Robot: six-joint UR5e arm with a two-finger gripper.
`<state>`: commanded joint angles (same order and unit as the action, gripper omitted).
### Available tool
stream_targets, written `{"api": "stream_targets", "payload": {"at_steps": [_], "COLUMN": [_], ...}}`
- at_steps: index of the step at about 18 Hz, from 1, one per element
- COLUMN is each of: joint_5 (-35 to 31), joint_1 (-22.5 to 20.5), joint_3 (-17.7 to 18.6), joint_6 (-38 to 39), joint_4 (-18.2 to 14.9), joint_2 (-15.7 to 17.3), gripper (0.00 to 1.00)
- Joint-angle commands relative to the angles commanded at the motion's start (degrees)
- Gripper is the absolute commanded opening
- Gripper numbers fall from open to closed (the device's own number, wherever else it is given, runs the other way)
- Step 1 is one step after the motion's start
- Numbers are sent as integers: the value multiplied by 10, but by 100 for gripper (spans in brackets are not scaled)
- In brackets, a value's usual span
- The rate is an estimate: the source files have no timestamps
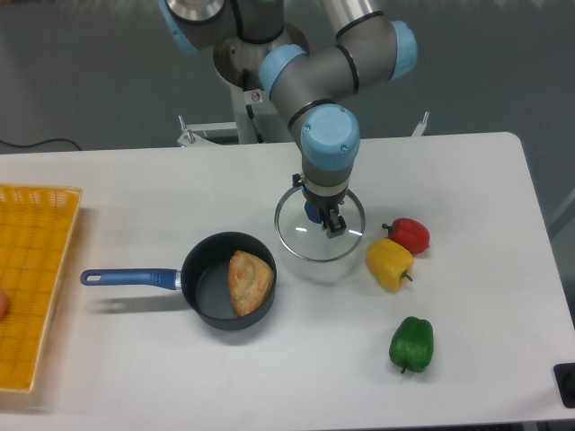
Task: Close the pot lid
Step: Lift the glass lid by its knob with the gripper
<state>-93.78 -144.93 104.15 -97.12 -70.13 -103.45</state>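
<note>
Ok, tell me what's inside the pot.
The open pot holds one golden-brown pastry, leaning against the right wall. The dark floor left of it is bare; whatever lies beneath the pastry is covered.

Arm (310, 76) reaches down over the table, gripper (322, 214) pointing straight down, fingers closed

Single fixed view, high and steeply downward over the white table (135, 189), facing the arm's base.

Clear glass pot lid (320, 235), metal-rimmed; matt dark pot (226, 282); glossy peppers (400, 262).
</note>
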Motion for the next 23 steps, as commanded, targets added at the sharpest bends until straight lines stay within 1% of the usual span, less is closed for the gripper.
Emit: {"api": "stream_targets", "payload": {"at_steps": [7, 19, 23], "joint_5": [0, 0, 0], "joint_1": [0, 4, 12], "joint_3": [-6, -7, -10], "joint_6": [1, 10, 30], "joint_4": [-17, -31, -32], "joint_2": [3, 21, 25], "gripper": [64, 64, 64]}}
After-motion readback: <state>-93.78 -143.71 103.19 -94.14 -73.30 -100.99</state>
